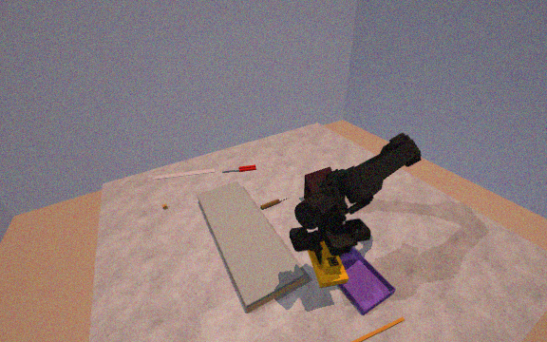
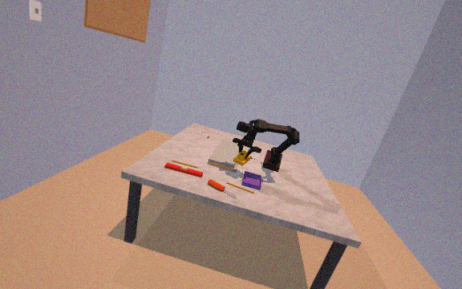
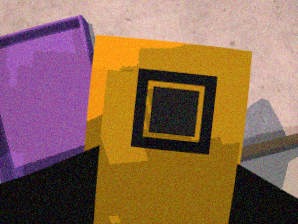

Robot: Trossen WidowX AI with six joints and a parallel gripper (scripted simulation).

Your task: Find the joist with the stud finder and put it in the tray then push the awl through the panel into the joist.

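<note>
My gripper (image 1: 330, 255) (image 2: 244, 153) (image 3: 162, 158) is shut on the yellow stud finder (image 1: 333, 279) (image 2: 241, 160) (image 3: 120, 55). It holds it above the table, between the panel and the tray. A dark square display in a black frame shows on its top in the wrist view. The purple tray (image 1: 369, 284) (image 2: 252, 181) (image 3: 45, 100) is beside the held stud finder and looks empty where visible. The pale floor panel (image 1: 245, 242) (image 2: 222, 152) lies flat, partly in the arm's shadow. The awl (image 1: 271, 204), with a brown handle, lies beyond the panel's right edge.
A red-handled screwdriver (image 1: 247, 168) and a pale strip (image 1: 185, 174) lie at the back. A red level (image 2: 172, 166), an orange-handled tool (image 2: 216, 185) and orange sticks (image 1: 380, 330) (image 2: 184, 164) lie near the front. A small brown block (image 1: 164, 206) lies left of the panel.
</note>
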